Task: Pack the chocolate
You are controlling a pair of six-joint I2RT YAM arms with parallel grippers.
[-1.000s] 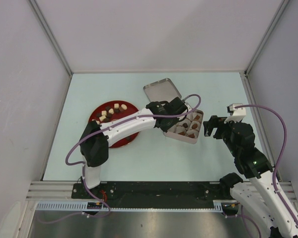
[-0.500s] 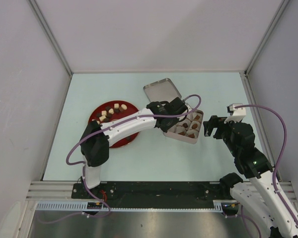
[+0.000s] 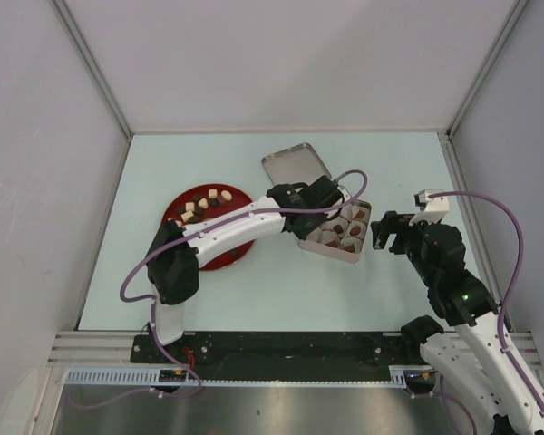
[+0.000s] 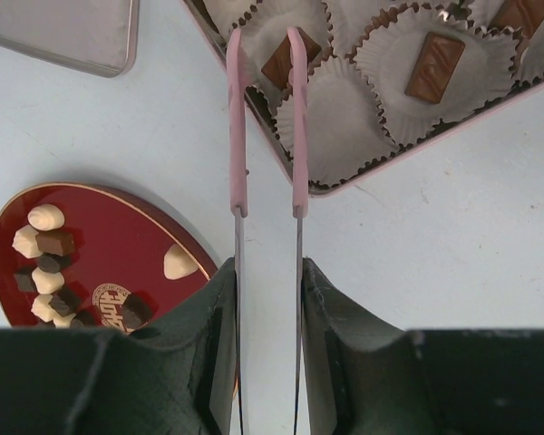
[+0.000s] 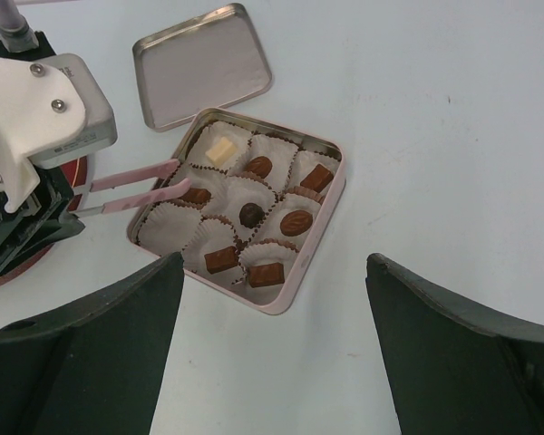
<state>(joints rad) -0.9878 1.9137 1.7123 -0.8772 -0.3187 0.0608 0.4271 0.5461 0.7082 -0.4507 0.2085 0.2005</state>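
Reaching over the tin (image 5: 331,208) with the left gripper (image 4: 265,36), narrowly parted just above a brown chocolate (image 5: 197,195) lying in a cup (image 5: 168,227). Holding the right gripper (image 5: 274,263) wide apart, empty, right of the tin. Counting eight filled cups, one bare; more pieces lying on the plate (image 4: 100,227), beside the tin on the bench (image 3: 281,290).

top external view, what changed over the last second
The left gripper stayed in place over the tin. No grab or release shows. The right gripper, the lid and the chocolates on the plate stayed put.
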